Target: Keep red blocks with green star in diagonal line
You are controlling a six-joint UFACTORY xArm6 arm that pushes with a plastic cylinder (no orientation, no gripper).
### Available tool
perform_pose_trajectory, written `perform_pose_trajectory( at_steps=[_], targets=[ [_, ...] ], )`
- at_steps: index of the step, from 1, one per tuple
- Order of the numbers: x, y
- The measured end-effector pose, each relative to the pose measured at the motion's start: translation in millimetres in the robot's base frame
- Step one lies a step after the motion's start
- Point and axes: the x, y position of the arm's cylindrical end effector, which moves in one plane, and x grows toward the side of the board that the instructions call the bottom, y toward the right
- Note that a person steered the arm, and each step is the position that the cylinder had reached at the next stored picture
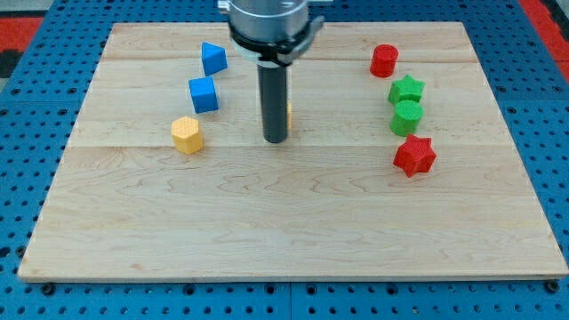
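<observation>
A red cylinder (384, 60) stands at the view's upper right. Just below it sits the green star (406, 90), then a green cylinder (407, 117) touching the star, then a red star (414, 156). These four form a nearly vertical column leaning slightly to the right. My tip (276, 140) rests on the board near the centre, well to the left of this column. A yellow block (287, 114) is mostly hidden behind the rod.
Two blue blocks (213, 59) (204, 93) lie at the upper left. A yellow hexagonal block (188, 135) lies below them. The wooden board (293, 222) sits on a blue perforated base (18, 133).
</observation>
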Motion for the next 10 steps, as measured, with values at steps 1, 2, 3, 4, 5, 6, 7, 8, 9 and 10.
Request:
perform_pose_trajectory(
  at_steps=[1,2,3,4,5,6,7,8,9,10],
  targets=[
    [75,42],
    [106,132],
    [65,224],
    [54,235],
    [52,166],
    [45,162],
    [33,208],
    [6,217],
    [8,142],
    [11,85]
  ],
)
